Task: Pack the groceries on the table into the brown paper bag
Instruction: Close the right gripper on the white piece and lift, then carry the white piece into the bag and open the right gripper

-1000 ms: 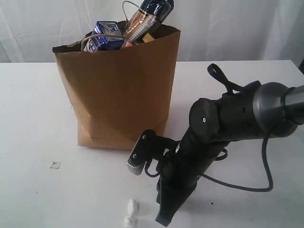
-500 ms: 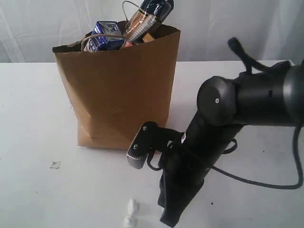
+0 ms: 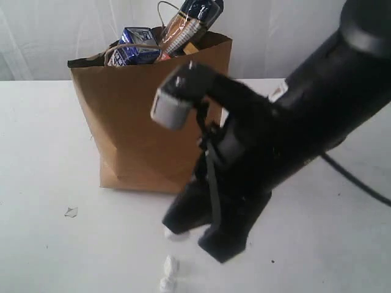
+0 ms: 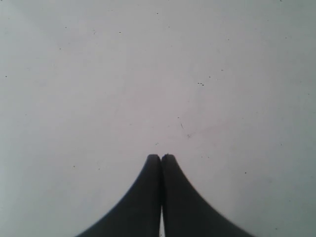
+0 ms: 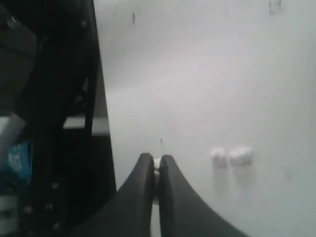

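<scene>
- The brown paper bag (image 3: pixel 146 116) stands upright on the white counter (image 3: pixel 43 152), at the far side in the exterior view, and its mouth is open upward.
- The small blue-white carton (image 3: pixel 135 46) lies in the top of the bag, just under the twine handle (image 3: pixel 125 50).
- The flat blue-orange spaghetti packet (image 3: pixel 190 21) leans out of the bag mouth, beside the carton, and its upper end rises above the rim.
- The right arm (image 3: pixel 305 116) fills the near right part of the exterior view and covers the lower right corner of the bag.
- The right end effector (image 5: pixel 156 160) is clenched above the counter. A small white bit shows between its tips; I cannot tell whether it is pinched.
- Two small white pieces (image 3: pixel 169 267) lie on the counter near that end effector, close to each other.
- The left end effector (image 4: pixel 161 158) is clenched, finger against finger, over bare counter, with nothing in it.
- A little pale scrap (image 3: pixel 71 212) lies on the counter in front of the bag, apart from it.
</scene>
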Motion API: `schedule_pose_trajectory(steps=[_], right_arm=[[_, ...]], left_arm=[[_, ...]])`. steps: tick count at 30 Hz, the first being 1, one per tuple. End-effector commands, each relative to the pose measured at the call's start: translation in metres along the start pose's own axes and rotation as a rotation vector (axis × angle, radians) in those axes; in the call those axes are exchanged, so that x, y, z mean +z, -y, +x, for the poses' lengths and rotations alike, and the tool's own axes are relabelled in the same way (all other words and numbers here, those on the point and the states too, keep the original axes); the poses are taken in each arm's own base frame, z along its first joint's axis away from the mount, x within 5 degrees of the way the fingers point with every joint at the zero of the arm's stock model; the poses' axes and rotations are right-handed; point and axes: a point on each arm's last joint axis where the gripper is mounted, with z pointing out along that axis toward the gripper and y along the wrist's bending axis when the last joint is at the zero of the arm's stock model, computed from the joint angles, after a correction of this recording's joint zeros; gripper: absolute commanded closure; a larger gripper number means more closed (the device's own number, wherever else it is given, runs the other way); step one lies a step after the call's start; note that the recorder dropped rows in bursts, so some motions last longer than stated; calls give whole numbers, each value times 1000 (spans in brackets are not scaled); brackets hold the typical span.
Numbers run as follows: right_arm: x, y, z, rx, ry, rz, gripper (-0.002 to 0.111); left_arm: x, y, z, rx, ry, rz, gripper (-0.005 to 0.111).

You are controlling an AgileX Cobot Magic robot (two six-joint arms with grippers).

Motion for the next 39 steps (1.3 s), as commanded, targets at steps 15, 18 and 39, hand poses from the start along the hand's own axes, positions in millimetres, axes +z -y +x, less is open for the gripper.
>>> schedule_pose_trajectory(steps=[15,18,39], right_arm=[[-73,30,-119,-8,745,407,108],[-65,52,-124,36,806,512,108],[0,138,-108,17,745,927,108]], left_arm=[[0,1,1,-2,-2,8,107],[0,1,1,-2,-2,8,107],[0,1,1,-2,-2,8,107]])
